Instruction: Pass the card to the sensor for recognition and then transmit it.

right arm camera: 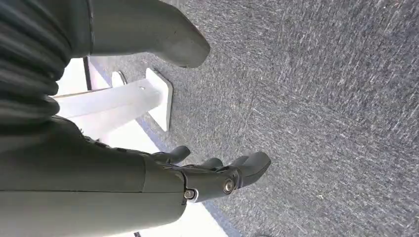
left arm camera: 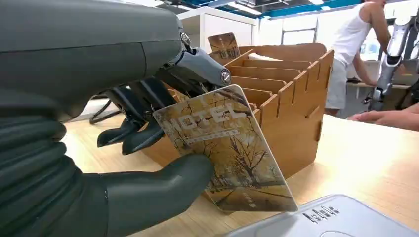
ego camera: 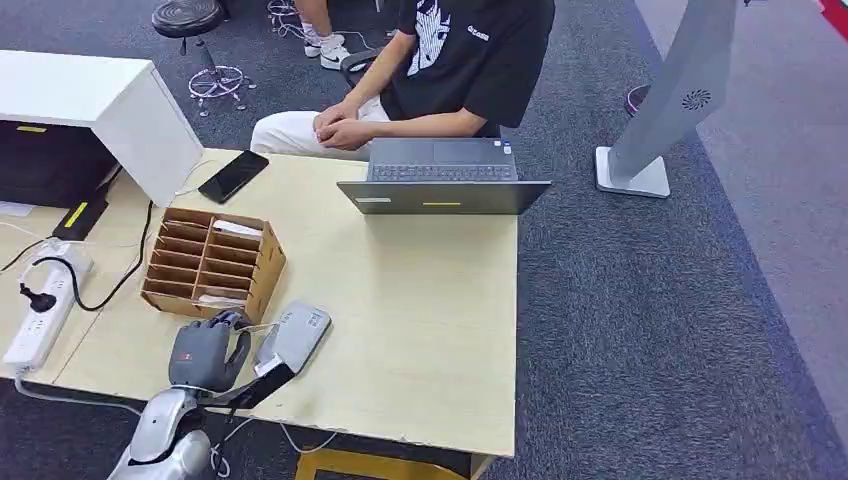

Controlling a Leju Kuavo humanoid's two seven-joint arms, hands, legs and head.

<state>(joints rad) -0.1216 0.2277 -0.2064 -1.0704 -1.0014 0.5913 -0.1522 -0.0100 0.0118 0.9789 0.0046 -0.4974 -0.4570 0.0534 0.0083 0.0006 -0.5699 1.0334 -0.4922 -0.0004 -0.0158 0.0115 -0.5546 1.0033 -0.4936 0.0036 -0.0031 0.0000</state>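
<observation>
1. The left hand (ego camera: 207,352) sat at the lower left of the head view, thumb and fingers pinched on the card (left arm camera: 228,148).
2. In the left wrist view the card filled the centre of the frame, tilted, its lower edge just above the table (ego camera: 420,330) and close to the grey sensor (ego camera: 293,337).
3. The wooden card rack (ego camera: 212,262) stood just behind the card.
4. The right hand (right arm camera: 217,175) hung over the carpet, fingers loosely apart, holding nothing.
5. The step in hand looked like presenting the card: it should be laid flatter, carried over the sensor's top face, kept clear of the rack, and the pinch held firm.
6. A person (ego camera: 440,70) sat at the upper centre, behind a laptop (ego camera: 443,178).
</observation>
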